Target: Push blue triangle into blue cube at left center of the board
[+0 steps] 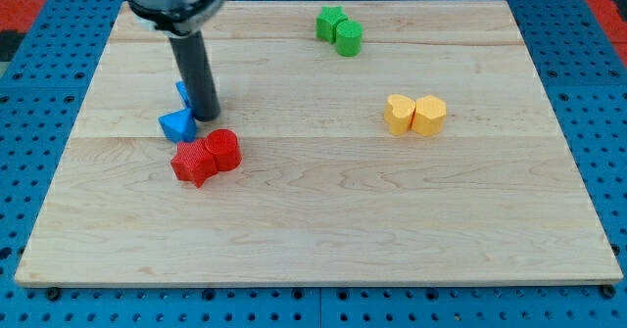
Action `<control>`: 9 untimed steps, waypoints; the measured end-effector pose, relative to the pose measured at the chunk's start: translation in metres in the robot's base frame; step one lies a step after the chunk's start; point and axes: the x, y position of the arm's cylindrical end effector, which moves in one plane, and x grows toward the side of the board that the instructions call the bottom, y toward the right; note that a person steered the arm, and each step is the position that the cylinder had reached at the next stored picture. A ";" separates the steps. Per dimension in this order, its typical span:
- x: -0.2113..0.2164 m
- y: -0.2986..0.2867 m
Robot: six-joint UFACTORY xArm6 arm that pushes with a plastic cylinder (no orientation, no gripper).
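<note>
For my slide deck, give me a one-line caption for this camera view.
My tip sits between blue triangle and partly hidden blue cube, beside two red blocks.

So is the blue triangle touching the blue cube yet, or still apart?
Cannot tell. My tip stands between them: blue triangle at its lower left, blue cube mostly hidden behind the rod, so any gap or contact is covered.

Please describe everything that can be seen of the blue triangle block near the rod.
The blue triangle is a small wedge-shaped block of solid bright blue, matte like painted wood or plastic. It lies flat on the wooden board, left of centre. My tip stands at its right edge, touching or nearly so. The red star-shaped block sits just below it, very close; contact cannot be judged. Another blue block, mostly hidden behind the rod, shows just above it.
</note>
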 end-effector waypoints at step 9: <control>0.052 -0.067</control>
